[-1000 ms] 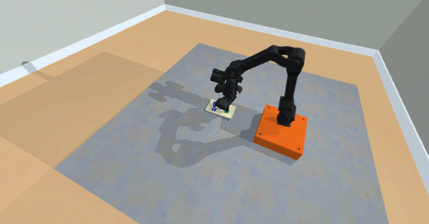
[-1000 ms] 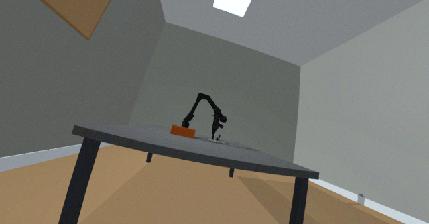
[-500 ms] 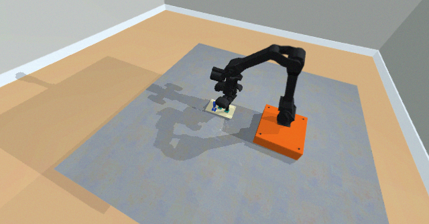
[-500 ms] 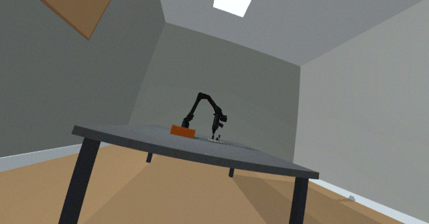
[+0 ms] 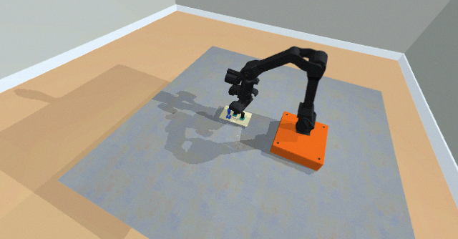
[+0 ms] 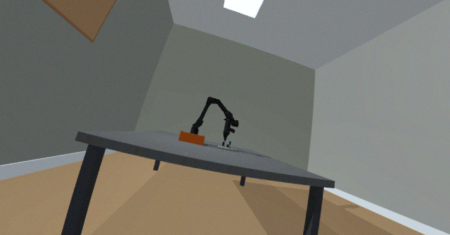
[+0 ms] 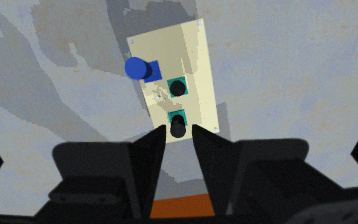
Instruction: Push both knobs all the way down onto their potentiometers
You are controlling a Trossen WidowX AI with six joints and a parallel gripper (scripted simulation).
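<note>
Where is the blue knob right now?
In the wrist view the blue knob sits at the board's upper left, left of the two black knobs, away from the gripper.

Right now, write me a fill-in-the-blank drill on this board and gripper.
1. The circuit board carries two black knobs and one ____ knob.
2. The gripper has its fingers ____, holding nothing.
3. The arm stands on an ____ base.
4. The near black knob shows ____ the fingertips.

Missing words: blue; apart; orange; between
</note>
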